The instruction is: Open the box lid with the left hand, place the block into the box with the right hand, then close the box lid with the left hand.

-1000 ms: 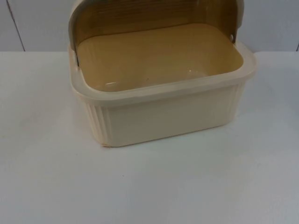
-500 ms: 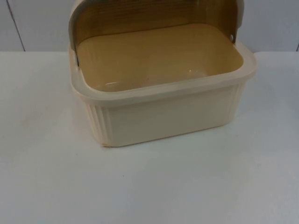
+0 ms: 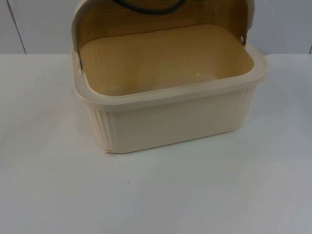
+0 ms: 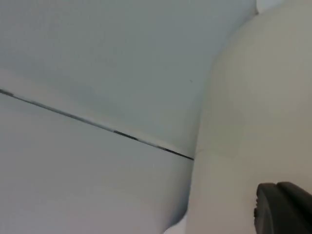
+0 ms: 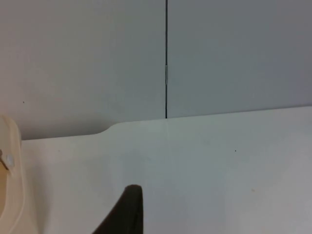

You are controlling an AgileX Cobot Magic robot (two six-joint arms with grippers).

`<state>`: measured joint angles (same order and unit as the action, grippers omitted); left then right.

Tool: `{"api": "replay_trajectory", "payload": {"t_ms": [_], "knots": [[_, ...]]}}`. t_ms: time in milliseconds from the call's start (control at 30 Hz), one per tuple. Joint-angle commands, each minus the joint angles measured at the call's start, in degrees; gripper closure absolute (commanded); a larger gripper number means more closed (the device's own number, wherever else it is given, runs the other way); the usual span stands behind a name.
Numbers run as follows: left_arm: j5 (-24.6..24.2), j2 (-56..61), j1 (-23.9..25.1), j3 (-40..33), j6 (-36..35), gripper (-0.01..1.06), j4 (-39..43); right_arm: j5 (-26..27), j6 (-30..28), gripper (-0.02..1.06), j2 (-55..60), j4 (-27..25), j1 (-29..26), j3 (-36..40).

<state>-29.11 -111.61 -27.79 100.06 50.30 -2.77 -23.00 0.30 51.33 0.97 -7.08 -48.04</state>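
Top view: cream box (image 3: 170,105) on white counter (image 3: 156,195), lid (image 3: 161,17) swung up at back, interior bare. Left wrist view: left gripper (image 4: 285,207) close beside box's pale wall. Right wrist view: right gripper (image 5: 124,212) low over counter, box rim at edge, grey partition wall (image 5: 234,53) beyond. Finger spread on both: cannot tell.

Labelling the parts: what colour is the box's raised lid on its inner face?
Brown wood-grain, on the lid; clearest in the top view.

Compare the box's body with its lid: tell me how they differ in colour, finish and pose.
The box body is pale cream with a ribbed outer wall; the lid shows a darker brown, wood-grained inner face. The body sits flat on the white table, open side up and empty; the lid stands raised behind it, curving over the back edge. They meet at side pivots.
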Motion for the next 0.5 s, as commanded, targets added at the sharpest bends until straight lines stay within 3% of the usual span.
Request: {"api": "replay_trajectory", "payload": {"t_ms": [0,467], "knots": [[-1.9,-0.6,-0.2,0.2,1.3,1.05,-1.4,0.4,0.3,-0.01,-0.2,0.4,-0.2,0.1],[-3.6,-1.3,-0.2,0.2,2.2,1.05,-3.0,0.4,0.1,-0.01,-0.2,2.3,2.3,0.1]]}}
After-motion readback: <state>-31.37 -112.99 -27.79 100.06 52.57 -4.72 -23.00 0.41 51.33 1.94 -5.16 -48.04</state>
